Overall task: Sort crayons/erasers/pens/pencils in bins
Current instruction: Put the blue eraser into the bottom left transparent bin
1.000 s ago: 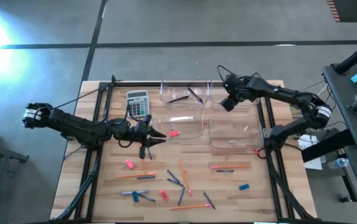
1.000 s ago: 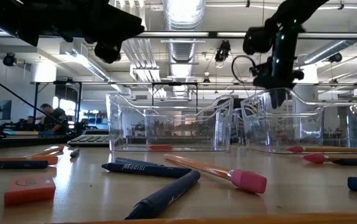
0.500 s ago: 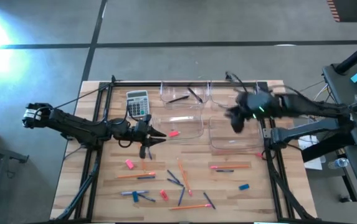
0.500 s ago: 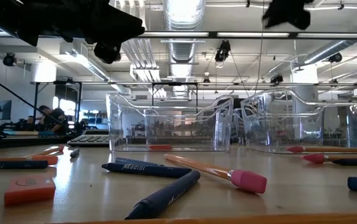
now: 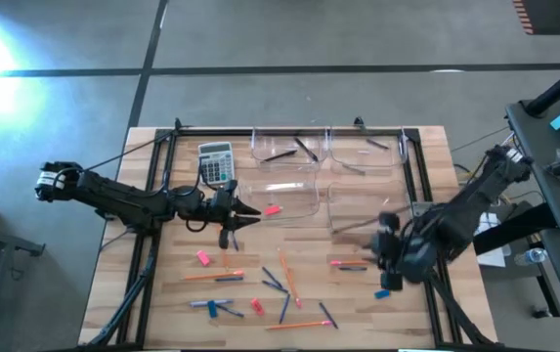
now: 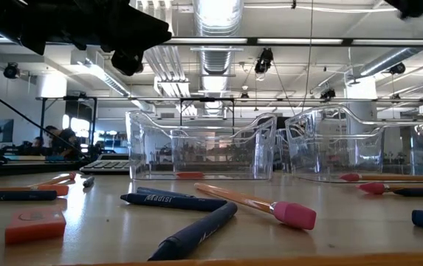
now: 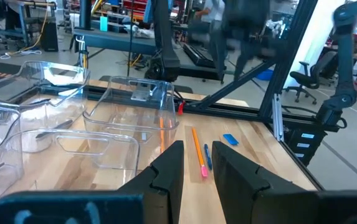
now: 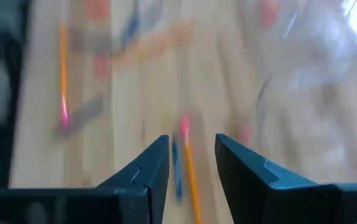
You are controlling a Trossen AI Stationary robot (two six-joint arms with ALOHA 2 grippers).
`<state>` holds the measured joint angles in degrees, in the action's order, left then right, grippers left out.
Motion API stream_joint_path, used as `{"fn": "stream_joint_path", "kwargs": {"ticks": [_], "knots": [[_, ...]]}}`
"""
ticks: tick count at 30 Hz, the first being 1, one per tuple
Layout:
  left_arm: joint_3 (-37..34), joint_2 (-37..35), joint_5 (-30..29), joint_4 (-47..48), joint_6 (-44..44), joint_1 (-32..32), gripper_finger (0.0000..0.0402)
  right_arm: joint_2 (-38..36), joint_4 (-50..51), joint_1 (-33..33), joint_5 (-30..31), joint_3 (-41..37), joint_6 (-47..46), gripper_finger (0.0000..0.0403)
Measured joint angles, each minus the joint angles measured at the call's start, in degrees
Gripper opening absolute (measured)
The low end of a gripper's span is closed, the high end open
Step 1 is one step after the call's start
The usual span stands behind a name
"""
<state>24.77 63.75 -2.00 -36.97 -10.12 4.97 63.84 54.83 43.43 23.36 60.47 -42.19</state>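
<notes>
High view: four clear bins (image 5: 284,200) grouped at the table's (image 5: 162,293) far middle, likely kept within both arms' reach. Pink eraser (image 5: 273,209) already inside the near left bin; dark pens in the two far bins. Pencils (image 5: 363,261), erasers and pens scattered along the near edge, unsorted. Calculator (image 5: 216,161) toward the far left corner. Left gripper (image 5: 233,217) parked beside the near left bin. Right gripper (image 5: 389,256) high over the near right area, just beside an orange pencil, probably lining up a pick.

Low view: bin walls (image 6: 200,151) mid-table; pink-tipped pencil (image 6: 255,203) lying in front.

Left wrist view: left fingers (image 7: 169,168) slightly parted, nothing between them.

Right wrist view: right fingers (image 8: 156,165) apart and empty, straddling a pencil (image 8: 190,165) below, aimed along its length.
</notes>
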Motion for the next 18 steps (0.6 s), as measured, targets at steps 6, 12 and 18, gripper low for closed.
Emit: {"fn": "stream_joint_path", "kwargs": {"ticks": [6,12,18], "knots": [[0.00,0.00,0.00,0.04,-0.09,0.02,0.0070,12.83,2.81,4.78,-10.81,-1.09,-8.26,0.0132],[0.00,0.00,0.02,0.04,-0.18,0.02,0.0070,22.23,3.16,5.34,-16.67,-1.26,-13.55,0.0173],[-0.02,0.72,0.13,0.39,-1.54,0.03,0.0070,26.45,2.06,6.39,-19.93,-1.48,-15.67,0.0213]]}}
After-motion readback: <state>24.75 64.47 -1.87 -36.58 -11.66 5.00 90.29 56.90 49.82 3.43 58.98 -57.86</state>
